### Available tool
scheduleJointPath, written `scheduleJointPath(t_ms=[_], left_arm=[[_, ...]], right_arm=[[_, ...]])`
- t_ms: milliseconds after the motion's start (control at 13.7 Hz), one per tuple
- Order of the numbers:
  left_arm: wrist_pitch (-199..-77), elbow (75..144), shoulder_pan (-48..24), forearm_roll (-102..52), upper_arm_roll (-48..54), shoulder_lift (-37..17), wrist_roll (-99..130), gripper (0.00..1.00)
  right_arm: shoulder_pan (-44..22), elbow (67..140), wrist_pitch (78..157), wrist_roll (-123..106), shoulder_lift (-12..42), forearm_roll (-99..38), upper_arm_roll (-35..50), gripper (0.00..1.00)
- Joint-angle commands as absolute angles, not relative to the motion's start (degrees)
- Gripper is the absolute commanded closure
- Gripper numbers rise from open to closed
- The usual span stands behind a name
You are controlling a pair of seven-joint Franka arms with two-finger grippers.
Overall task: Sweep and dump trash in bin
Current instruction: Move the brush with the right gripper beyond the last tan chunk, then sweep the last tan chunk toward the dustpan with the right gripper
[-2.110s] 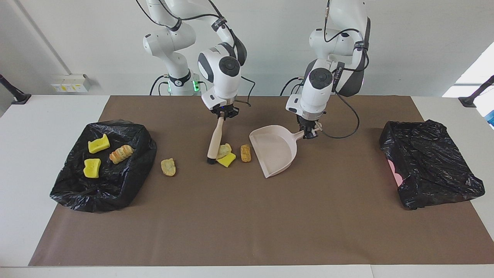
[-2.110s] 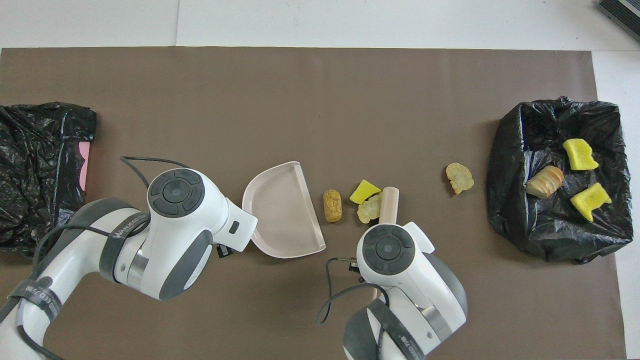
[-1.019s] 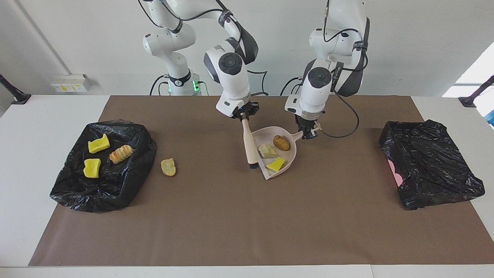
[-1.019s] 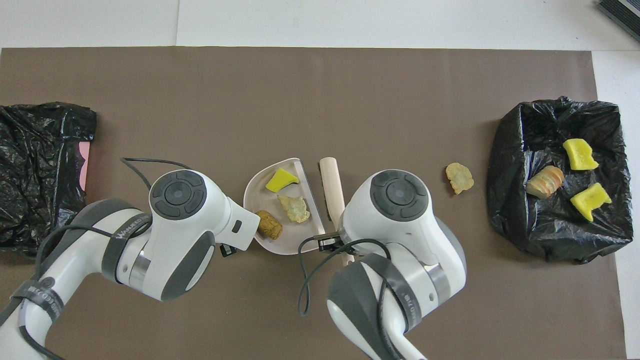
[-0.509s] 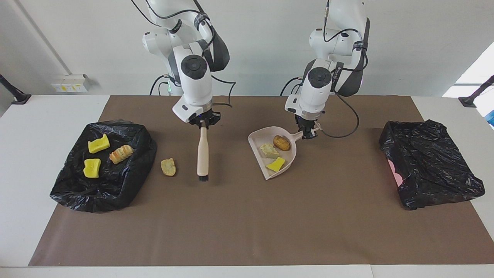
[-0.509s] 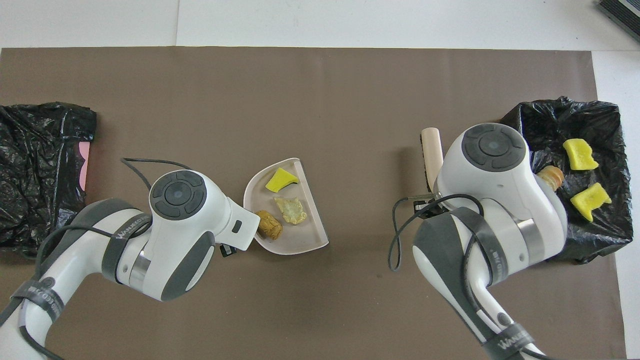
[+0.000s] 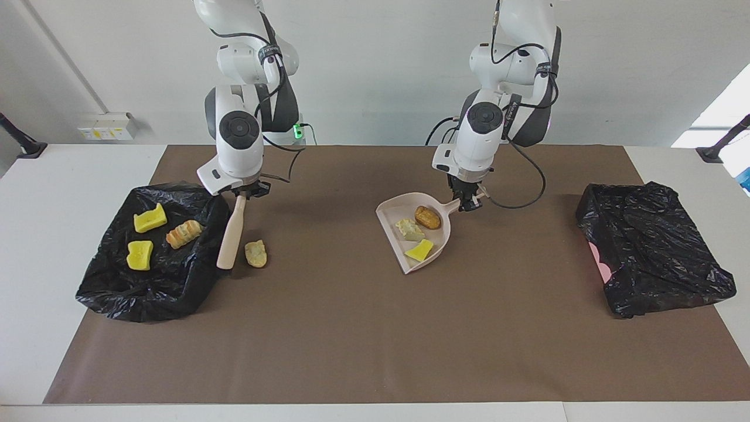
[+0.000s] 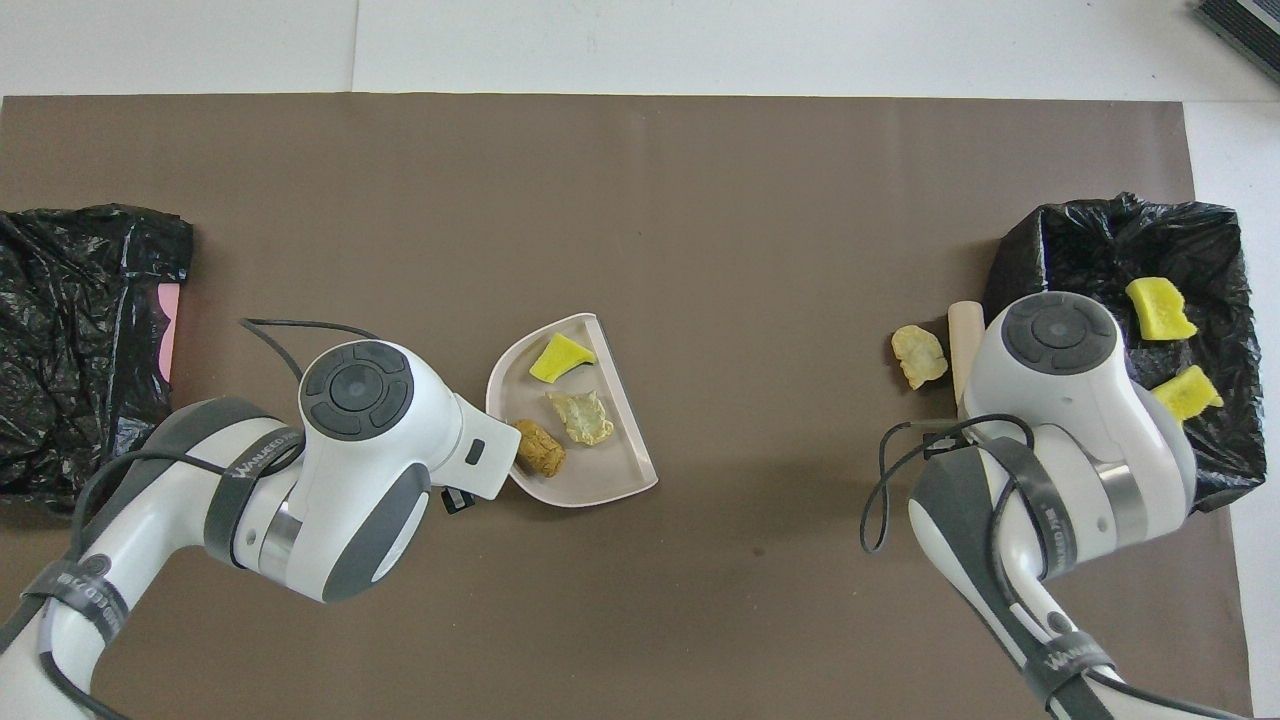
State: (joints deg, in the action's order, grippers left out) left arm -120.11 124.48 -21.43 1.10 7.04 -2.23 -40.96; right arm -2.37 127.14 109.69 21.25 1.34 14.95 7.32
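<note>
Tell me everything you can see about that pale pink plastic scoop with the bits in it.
The pale pink plastic dustpan is a shallow, smooth tray with a low raised rim, a straight open lip and a short handle. It sits near the middle of the brown table mat. The left gripper is shut on the handle. Inside lie three pieces: a brown bread-like lump, a pale crumbly chunk and a yellow sponge wedge.

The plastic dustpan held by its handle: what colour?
Pale pink dustpan, clearest in the facing view.
</note>
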Motion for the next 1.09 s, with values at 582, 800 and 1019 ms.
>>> scheduleJointPath(t_ms=[582,800,1019], left_arm=[[-121.6,125.8,-22.0,2.2,6.6,-1.6,-39.4,1.0],[-121.6,126.5,-22.1,2.2,6.6,-1.2,-39.4,1.0],[-120.7,126.6,-22.2,2.3,6.6,-1.1,-39.7,1.0]], right_arm=[[-18.6,122.1,114.8,19.2,5.7,-1.1,8.7,1.0],[-23.6,121.0,117.1,13.7,5.8,-8.8,8.7,1.0],[-26.6,120.9,120.1,10.2,5.8,-19.3,8.7,1.0]])
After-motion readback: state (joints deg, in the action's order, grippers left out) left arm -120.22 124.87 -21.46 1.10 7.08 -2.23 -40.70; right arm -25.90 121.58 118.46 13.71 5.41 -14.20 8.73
